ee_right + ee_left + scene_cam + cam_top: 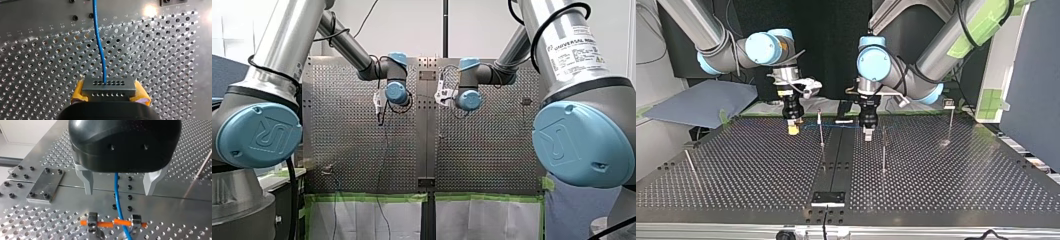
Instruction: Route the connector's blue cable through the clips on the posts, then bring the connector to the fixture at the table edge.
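Bright, even light, white glare patch on the perforated table [150,10] ahead of my right gripper [109,93]

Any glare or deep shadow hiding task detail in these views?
Right wrist view: bright glare spot on the table beyond the connector, clear of the blue cable. Top view: black backdrop, cable only faint against the dark table.

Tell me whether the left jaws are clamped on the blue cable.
No: in the left wrist view the left jaws stand wide apart, and the blue cable runs through the gap between them, touching neither.
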Available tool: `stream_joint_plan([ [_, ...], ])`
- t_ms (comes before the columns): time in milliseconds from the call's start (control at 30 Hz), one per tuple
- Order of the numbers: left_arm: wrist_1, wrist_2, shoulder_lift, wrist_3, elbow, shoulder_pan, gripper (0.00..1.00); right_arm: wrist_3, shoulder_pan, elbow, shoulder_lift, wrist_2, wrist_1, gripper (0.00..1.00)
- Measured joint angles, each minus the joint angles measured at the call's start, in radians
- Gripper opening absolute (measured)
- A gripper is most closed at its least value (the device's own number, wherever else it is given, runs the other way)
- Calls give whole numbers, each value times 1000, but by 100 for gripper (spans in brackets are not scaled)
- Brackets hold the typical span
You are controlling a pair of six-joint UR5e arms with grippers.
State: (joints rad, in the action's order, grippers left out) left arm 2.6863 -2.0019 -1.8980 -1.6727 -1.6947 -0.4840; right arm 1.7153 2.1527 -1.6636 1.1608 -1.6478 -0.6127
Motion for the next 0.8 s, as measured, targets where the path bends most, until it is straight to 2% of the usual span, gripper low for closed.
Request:
stream_joint_plan([
  [33, -1, -3, 0, 4, 0, 0, 100, 0, 0, 0, 0, 0, 0, 0],
  [67, -1, -4, 0, 7, 0, 0, 85, 0, 0, 0, 0, 0, 1, 0],
  [100, -1, -6, 0, 10, 0, 0, 60, 0, 0, 0, 0, 0, 1, 0],
  [133, -1, -10, 0, 13, 0, 0, 60, 0, 0, 0, 0, -1, 2, 0],
  [200, -1, -15, 0, 15, 0, 0, 22, 0, 0, 0, 0, -1, 2, 0],
  [233, -2, -17, 0, 16, 0, 0, 22, 0, 0, 0, 0, -1, 2, 0],
  [267, -2, -18, 0, 17, 0, 0, 0, 0, 0, 0, 0, -1, 2, 0],
  [800, -9, -13, 0, 14, 0, -3, 0, 0, -6, 0, 0, -10, 11, 0],
])
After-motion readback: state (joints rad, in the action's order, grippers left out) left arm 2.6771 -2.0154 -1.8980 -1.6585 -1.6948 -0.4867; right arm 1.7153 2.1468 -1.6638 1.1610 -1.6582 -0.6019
